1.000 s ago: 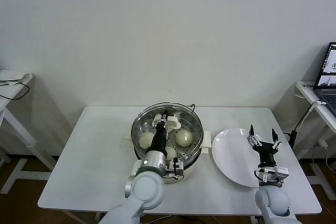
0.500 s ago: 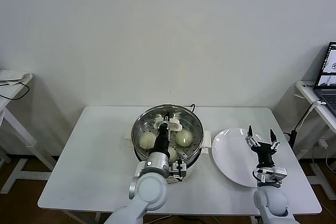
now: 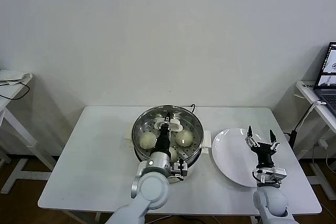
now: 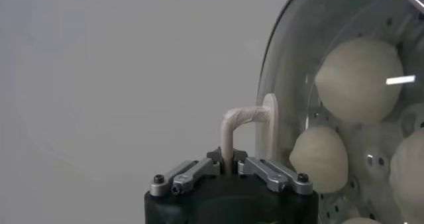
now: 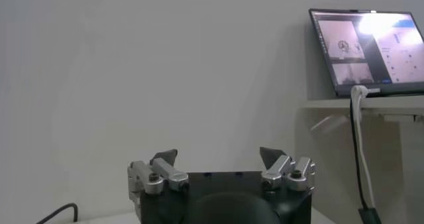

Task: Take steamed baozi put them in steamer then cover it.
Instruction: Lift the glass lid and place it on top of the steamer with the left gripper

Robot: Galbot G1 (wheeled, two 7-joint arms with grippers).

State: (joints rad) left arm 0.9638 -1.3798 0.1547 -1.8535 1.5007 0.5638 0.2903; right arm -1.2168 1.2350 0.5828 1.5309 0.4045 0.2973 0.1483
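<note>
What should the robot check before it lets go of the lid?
1. Steamed baozi inside the steamer: ok; three are plainly visible, a fourth partly hidden.
2. Cover over the steamer: ok.
3. Cover seated flat all round: cannot tell.
4. Left gripper shut on the cover's handle: ok.
5. Right gripper open, out of the way above the plate: ok.

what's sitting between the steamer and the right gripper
The empty white plate, in the head view: it lies on the table beside the steamer, and the open right gripper hovers over it.
</note>
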